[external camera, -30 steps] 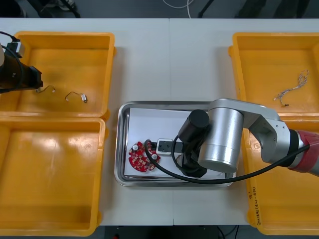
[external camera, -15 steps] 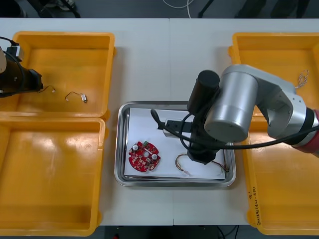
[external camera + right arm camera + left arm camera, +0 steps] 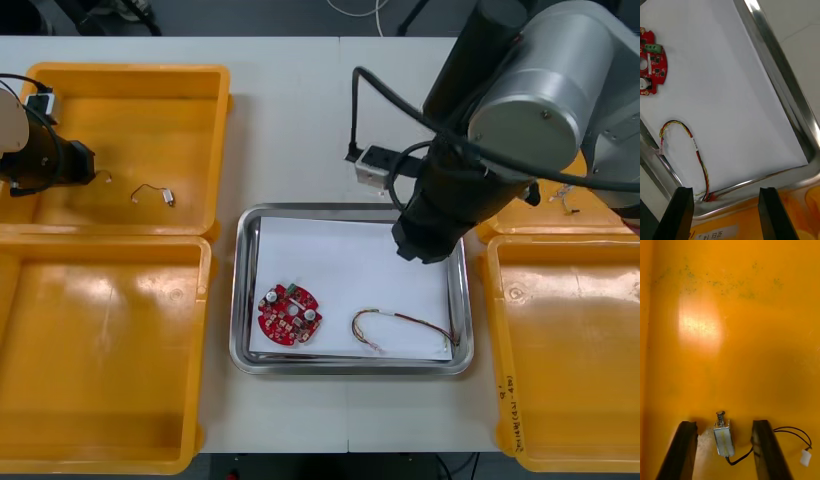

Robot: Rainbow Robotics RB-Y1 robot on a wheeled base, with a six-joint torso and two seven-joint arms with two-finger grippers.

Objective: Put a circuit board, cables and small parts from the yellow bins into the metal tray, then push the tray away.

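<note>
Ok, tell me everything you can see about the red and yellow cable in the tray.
The red and yellow cable is thin twisted wire with a small white tag midway and a pale tip at its hooked end. It lies loose and flat on the white sheet lining the metal tray, its straighter end reaching the sheet's edge by the tray's wall. It lies apart from the circuit board; the right gripper hovers above, jaws open.
</note>
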